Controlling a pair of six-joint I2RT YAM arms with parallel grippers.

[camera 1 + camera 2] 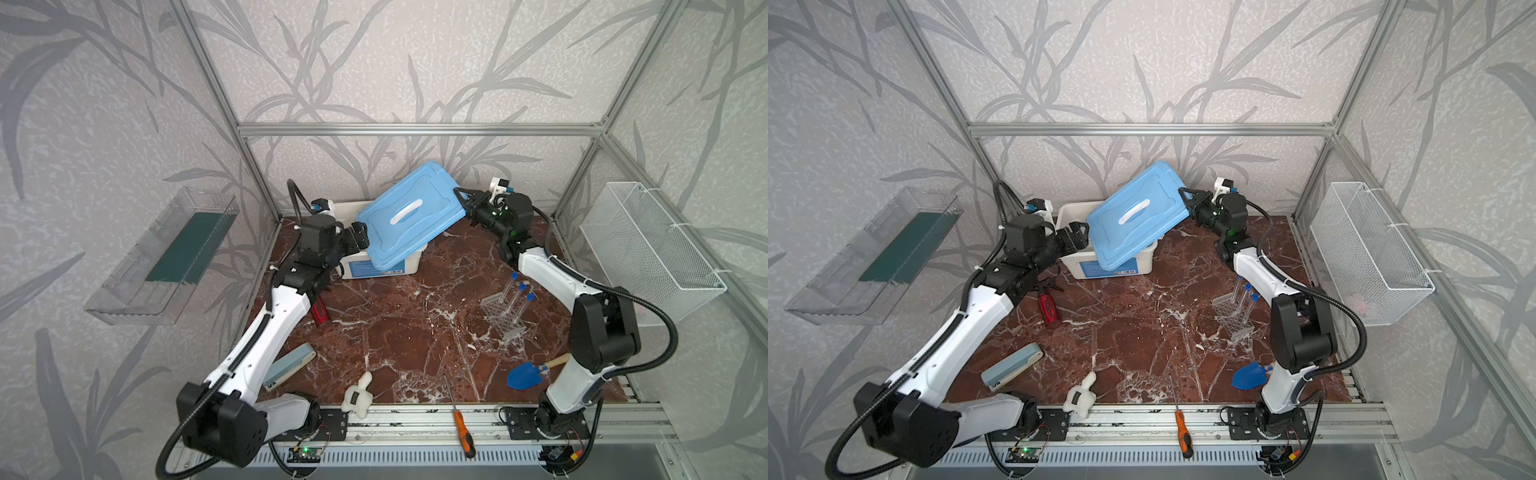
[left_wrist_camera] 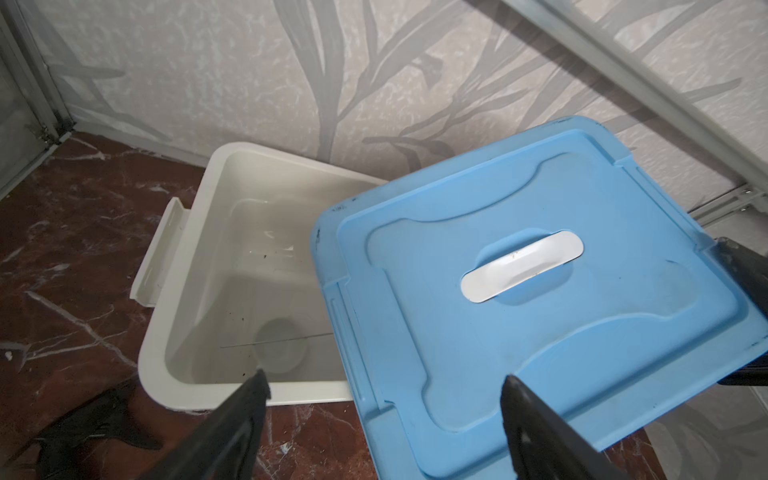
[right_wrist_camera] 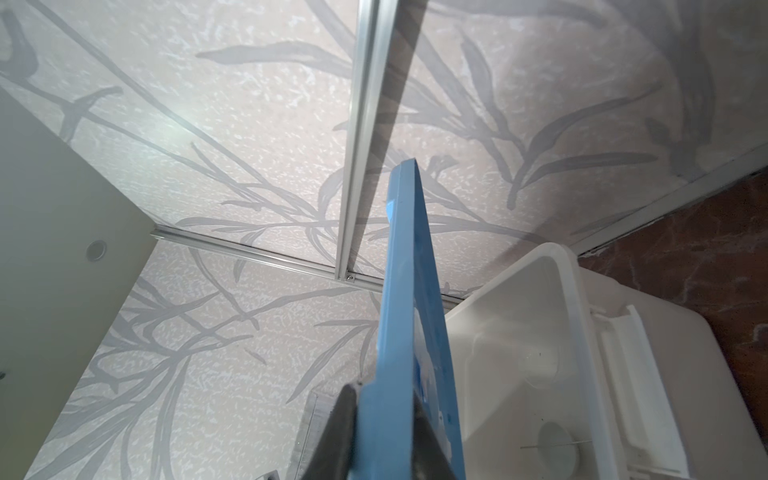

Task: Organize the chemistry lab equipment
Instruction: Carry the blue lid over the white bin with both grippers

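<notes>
- Right end effector (image 1: pixel 460 194) grips narrow on the raised edge of the blue lid (image 1: pixel 409 220), which is tilted over the white bin (image 2: pixel 216 158).
- Left end effector (image 1: pixel 360 233) gapes wide at the lid's lower corner.
- Just beyond it, the bin holds a small white round dish (image 2: pixel 282 351) and a thin clear rod (image 2: pixel 266 341).
- Tube rack (image 1: pixel 500 318) with three test tubes (image 1: pixel 517 297) stands on the counter (image 1: pixel 395 324), well apart from both.

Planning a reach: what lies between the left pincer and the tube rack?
In both top views: the white bin, the blue lid tilted over it, then bare marble.
</notes>
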